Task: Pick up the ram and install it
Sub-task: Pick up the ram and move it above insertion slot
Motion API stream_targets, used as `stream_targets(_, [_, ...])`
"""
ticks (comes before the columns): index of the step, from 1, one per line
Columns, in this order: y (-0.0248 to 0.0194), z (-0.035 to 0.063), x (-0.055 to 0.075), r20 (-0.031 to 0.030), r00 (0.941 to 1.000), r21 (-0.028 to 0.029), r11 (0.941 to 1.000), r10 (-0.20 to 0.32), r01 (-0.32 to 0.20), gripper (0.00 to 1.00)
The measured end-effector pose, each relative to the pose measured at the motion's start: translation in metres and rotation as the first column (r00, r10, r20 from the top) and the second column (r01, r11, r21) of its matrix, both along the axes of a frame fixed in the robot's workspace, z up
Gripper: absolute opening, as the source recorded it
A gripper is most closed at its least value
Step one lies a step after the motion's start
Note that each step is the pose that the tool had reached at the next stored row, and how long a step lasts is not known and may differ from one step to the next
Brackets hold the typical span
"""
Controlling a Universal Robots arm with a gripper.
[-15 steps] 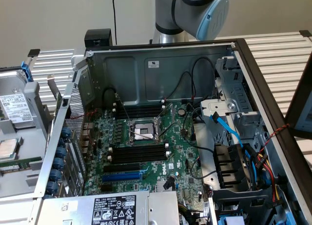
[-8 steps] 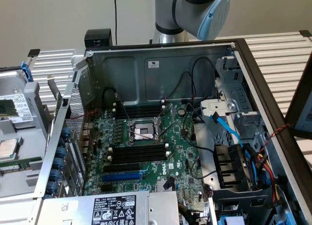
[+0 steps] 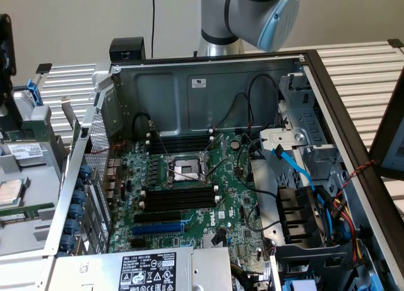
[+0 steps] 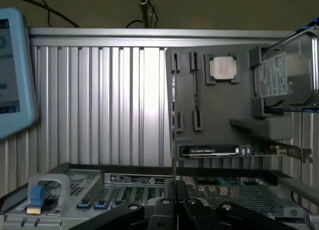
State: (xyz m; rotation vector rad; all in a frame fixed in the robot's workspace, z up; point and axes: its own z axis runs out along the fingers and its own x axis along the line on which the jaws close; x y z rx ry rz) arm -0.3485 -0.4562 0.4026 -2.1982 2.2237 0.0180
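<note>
The claw [image 4: 173, 187] sits lowest and nearest in the wrist view, its dark fingers [image 4: 183, 194] drawn close together on a thin strip seen edge-on. That strip looks to be the ram [image 4: 173, 130]. It stands straight out from between the fingers, clamped there and clear of the machine.

Just beyond the fingertips runs the metal edge of the open computer case [image 4: 149, 179], with a row of blue clips [image 4: 99, 204] along it and perforated sheet beside them. Past the case lies the ribbed metal surface [image 4: 99, 100], and on it a grey tray [image 4: 219, 120]. The tray holds a processor chip [image 4: 222, 68], a hard drive [image 4: 284, 75] and a dark stick [image 4: 209, 151] with a pale label, each in its own recess.

In the exterior view the nearest thing is the power supply [image 3: 148, 269] with its black label, at the case's front edge. Behind it the green motherboard [image 3: 235, 209] lies flat in the case. On it, from near to far, come a blue slot [image 3: 158, 228], a bank of long black slots [image 3: 180, 197] and the processor socket [image 3: 183, 171], with a second bank of black slots farther back. None of these slots holds a green stick. Farthest back, above the rear wall of the case, is the grey arm [image 3: 246, 13] with its light-blue joint cap.
</note>
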Motion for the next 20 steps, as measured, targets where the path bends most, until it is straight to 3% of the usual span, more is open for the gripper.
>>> stream_targets(8, [-0.0015, 0.0075, 0.036, -0.0001, 1.0000, -0.0001, 1.0000, 0.000, 0.000, 0.12])
stream_targets(20, [-0.0025, 0.0079, 0.090, -0.0001, 1.0000, 0.0004, 1.0000, 0.000, 0.000, 0.12])
